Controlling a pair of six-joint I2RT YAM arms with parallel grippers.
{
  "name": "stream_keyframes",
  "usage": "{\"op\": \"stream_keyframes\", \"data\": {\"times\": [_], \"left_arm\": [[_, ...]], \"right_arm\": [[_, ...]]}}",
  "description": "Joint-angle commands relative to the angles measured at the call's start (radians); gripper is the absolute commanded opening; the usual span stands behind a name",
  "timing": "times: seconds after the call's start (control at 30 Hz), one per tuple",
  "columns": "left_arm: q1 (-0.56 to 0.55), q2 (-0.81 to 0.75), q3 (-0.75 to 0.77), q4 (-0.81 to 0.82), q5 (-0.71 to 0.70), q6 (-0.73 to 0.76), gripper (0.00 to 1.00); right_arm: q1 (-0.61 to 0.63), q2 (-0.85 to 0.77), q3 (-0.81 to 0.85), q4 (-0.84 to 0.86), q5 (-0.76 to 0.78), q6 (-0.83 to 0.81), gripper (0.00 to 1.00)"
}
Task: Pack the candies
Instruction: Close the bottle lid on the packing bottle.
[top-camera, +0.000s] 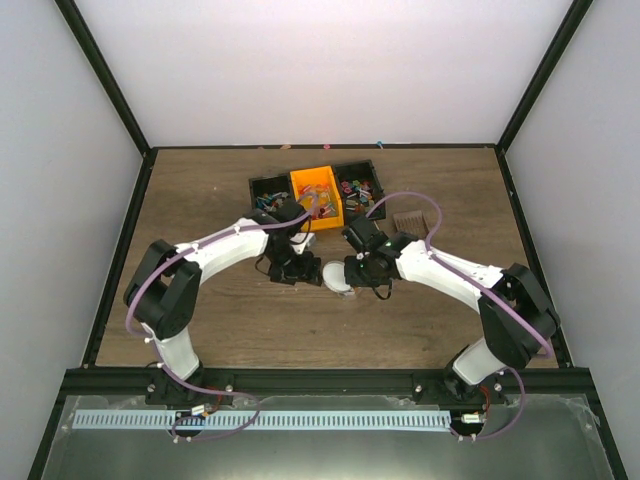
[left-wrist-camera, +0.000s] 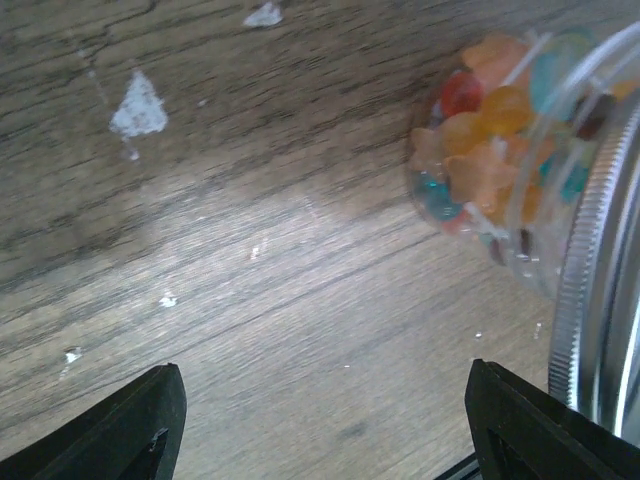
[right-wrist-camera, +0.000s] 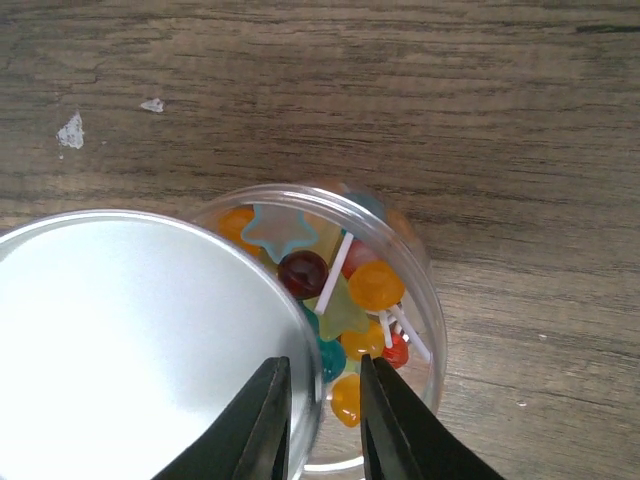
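Observation:
A small clear round jar (right-wrist-camera: 428, 300) stands on the wooden table and holds several coloured candies (right-wrist-camera: 376, 285), some on white sticks. My right gripper (right-wrist-camera: 322, 372) is shut on the rim of a silver lid (right-wrist-camera: 130, 340), which sits tilted over the left part of the jar's mouth. My left gripper (left-wrist-camera: 324, 368) is open and empty, low over the bare table just left of the jar (left-wrist-camera: 480, 140). The lid's ribbed edge (left-wrist-camera: 585, 270) shows there too. In the top view both grippers meet at the jar (top-camera: 337, 277).
Three bins stand at the back: a black one (top-camera: 268, 188), an orange one (top-camera: 318, 192) and another black one (top-camera: 362, 184), all with loose candies. A brown slotted scoop (top-camera: 408, 220) lies right of them. A black frame edges the table.

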Motion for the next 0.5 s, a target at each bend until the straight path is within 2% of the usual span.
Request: {"op": "stream_keyframes", "data": {"times": [0.0, 0.47], "left_arm": [[-0.015, 0.003, 0.056, -0.008, 0.035, -0.003, 0.79], [-0.033, 0.041, 0.154, 0.004, 0.106, -0.015, 0.79]], "right_arm": [[-0.007, 0.006, 0.044, -0.011, 0.019, -0.014, 0.21], [-0.009, -0.036, 0.032, 0.014, -0.017, -0.021, 0.23]]}}
